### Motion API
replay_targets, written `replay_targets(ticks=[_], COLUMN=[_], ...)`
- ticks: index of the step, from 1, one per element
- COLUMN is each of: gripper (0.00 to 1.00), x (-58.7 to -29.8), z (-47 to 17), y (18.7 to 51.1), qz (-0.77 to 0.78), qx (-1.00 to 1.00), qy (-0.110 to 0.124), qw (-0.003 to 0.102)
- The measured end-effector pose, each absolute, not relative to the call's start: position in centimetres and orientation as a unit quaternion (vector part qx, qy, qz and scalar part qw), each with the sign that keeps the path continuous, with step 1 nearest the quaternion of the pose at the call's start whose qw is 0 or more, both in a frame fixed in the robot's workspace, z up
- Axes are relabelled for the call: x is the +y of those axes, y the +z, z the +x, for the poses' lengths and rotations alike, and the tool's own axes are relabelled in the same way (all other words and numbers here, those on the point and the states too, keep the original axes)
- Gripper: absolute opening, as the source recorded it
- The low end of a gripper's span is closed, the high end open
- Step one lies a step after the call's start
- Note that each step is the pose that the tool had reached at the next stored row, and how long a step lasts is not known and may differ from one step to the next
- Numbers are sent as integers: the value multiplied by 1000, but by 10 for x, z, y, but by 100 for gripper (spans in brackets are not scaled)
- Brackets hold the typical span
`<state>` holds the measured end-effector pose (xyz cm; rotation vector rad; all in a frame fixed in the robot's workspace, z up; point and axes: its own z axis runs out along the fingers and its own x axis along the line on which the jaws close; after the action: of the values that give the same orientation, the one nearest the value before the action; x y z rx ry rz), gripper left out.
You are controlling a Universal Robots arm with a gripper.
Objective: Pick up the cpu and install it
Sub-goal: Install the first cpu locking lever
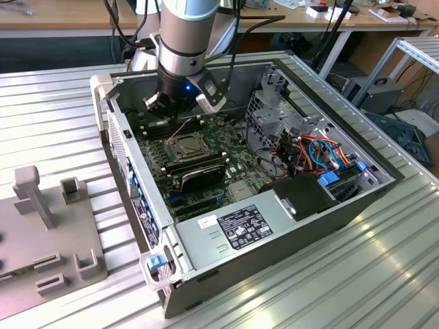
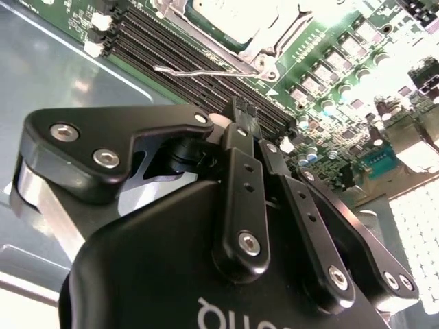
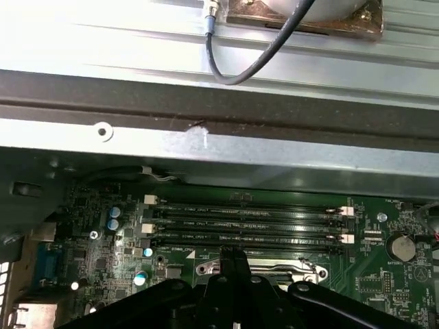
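While the arm hangs inside the open PC case (image 1: 130, 161) in the exterior view, the gripper (image 1: 175, 113) is low over the green motherboard (image 1: 236, 175), above the memory slots and just beside the CPU socket (image 1: 186, 146). A flat dark-grey square in the socket frame looks like the cpu (image 1: 186, 144), so I judge it seated or at least resting there, not in the fingers.

Second wrist view: gripper (image 2: 241, 113) fingers are pressed together, no gap and nothing visible between them. Fingertips sit over the memory slots (image 2: 199, 62). The socket (image 2: 264, 48) is beyond them, its wire lever (image 2: 199, 71) swung free. The square inside it is washed out, probably the cpu (image 2: 230, 10).

First wrist view: gripper (image 3: 233, 255) closed at the boundary between the memory slots (image 3: 247, 219) and the socket frame (image 3: 264, 266). Case wall (image 3: 206, 147) is behind.

Handling, as a judgement: the chip is light, stiff and thin, with a slick metal lid and a fragile contact side. Take it by two opposite edges, keep it level, use minimal squeeze and do not force it into the socket.
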<state>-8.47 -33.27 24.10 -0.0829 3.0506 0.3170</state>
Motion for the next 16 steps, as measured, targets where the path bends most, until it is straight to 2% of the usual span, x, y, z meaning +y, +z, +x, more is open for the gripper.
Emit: replay_targets(ticks=[4, 16], gripper=[11, 11], x=[-333, -333], z=[-80, -73], y=[236, 233], qz=[-20, -17], qx=[993, 993], qy=[110, 110], qw=[38, 38])
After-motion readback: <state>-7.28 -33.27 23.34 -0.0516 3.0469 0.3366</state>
